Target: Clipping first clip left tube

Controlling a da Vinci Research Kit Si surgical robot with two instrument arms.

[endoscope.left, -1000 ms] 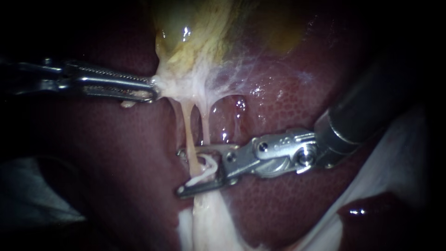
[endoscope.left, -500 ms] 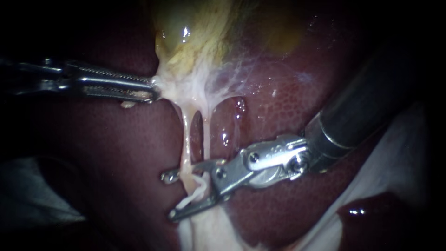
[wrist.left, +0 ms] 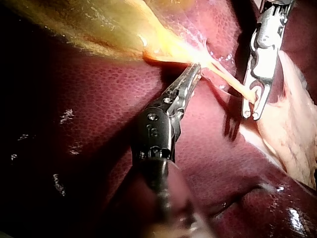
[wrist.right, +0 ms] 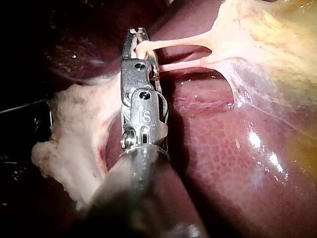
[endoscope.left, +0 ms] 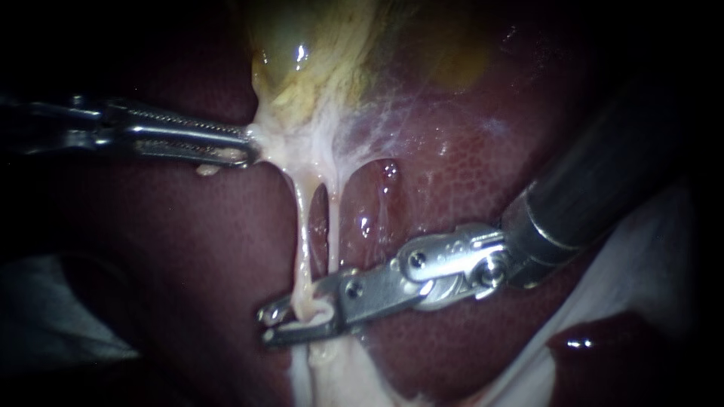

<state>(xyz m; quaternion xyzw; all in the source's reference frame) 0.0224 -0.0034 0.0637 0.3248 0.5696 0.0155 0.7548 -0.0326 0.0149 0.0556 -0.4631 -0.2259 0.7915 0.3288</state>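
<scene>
Jaws of right instrument (endoscope.left: 266,325) clamp left tube (endoscope.left: 302,226), right tube (endoscope.left: 332,226) just beside.

Endoscope camera: close range, facing the liver (endoscope.left: 467,181); gallbladder (endoscope.left: 317,53) at upper centre. Each wrist camera sights along its own shaft, left instrument (wrist.left: 194,73), right instrument (wrist.right: 136,36), at close range. All views share the left tube (endoscope.left: 303,226).

The right instrument (endoscope.left: 265,325) covers the left tube (endoscope.left: 302,234) where they cross, and its shaft runs off the edge.
</scene>
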